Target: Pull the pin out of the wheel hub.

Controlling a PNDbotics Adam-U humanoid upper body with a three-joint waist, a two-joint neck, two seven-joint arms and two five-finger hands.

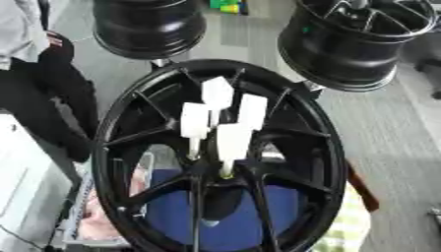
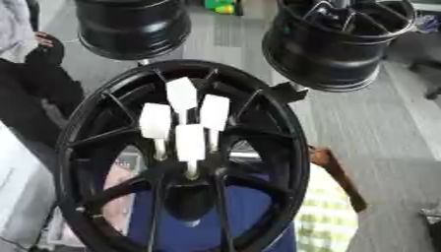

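- Four white, block-headed pins (image 1: pixel 234 141) stand up out of the centre of the large glossy black spoked wheel hub (image 1: pixel 120 123); I see their pale shanks running down into the hub's middle, so I judge that all are seated and none has been drawn.
- Each pin's broad white head rises clear of the spokes, which I take as the reason for that shape: it offers a hand something to close on above the dark metal.
- I see the hub lying face-up and close below the head camera, filling the middle of both views, with a blue surface (image 1: pixel 284 206) visible through its spokes.
- Neither of my hands shows in either view, so I cannot tell how open they are, nor whether they hold anything.
- Two more black wheel rims (image 2: pixel 331 42) stand beyond the hub, well apart from it, on posts above the grey floor (image 2: pixel 405 128).
- A reddish-brown bar (image 2: pixel 337 177) lies just beside the hub's right rim.
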